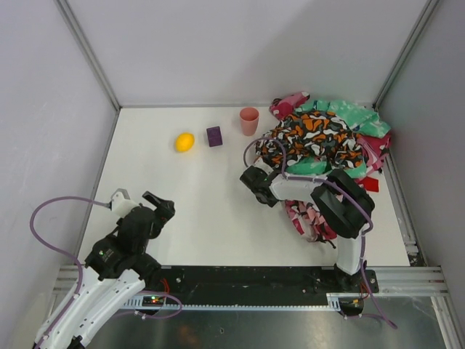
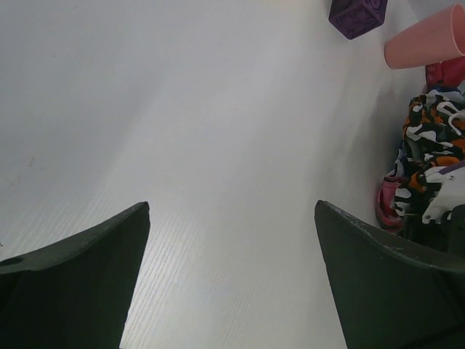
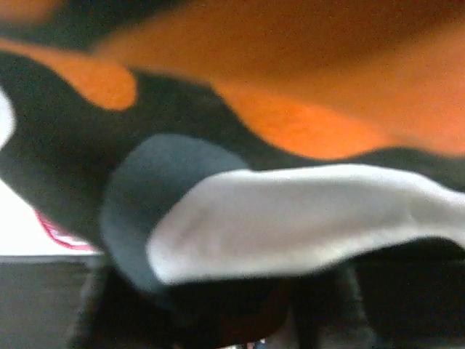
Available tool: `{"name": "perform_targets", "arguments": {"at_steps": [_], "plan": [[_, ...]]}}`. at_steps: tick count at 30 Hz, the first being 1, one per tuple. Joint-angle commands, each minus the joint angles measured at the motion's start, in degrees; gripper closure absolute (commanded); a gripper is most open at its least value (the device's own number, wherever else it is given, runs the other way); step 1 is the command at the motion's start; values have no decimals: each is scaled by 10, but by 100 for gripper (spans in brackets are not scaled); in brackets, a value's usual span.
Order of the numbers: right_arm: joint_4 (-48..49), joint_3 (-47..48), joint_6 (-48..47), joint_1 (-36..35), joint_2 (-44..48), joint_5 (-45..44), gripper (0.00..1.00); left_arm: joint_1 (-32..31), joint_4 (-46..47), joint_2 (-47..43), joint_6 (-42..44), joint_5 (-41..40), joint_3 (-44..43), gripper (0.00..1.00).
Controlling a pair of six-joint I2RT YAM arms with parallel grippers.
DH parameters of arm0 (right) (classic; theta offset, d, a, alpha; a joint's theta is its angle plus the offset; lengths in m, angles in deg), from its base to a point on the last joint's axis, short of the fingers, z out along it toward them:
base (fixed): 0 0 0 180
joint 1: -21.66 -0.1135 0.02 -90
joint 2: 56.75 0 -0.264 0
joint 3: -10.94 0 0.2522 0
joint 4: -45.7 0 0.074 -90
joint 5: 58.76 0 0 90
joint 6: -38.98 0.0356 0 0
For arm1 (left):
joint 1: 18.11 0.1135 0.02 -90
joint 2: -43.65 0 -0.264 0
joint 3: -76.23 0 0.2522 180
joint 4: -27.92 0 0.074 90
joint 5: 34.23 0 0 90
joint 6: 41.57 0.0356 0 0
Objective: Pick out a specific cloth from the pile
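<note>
- Red cloth [image 1: 370, 183] peeks from the pile's [image 1: 320, 138] right edge.
- Right gripper [image 1: 254, 179], at the pile's left edge, I cannot tell whether closed; it should cross right and pinch only red.
- Left gripper [image 1: 156, 205] hovers with fingers spread.

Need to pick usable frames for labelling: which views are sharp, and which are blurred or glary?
Top external: sharp and evenly lit, the pile crisp. Left wrist: in focus, with a pale glare band across the table. Right wrist: badly blurred, the orange-black-white cloth filling the frame, too close to focus.
</note>
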Motion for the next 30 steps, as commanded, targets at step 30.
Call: {"name": "perform_targets", "arguments": {"at_steps": [30], "plan": [[106, 38, 209, 517, 242, 405, 100, 0, 134, 178, 78, 92, -73, 0]]}}
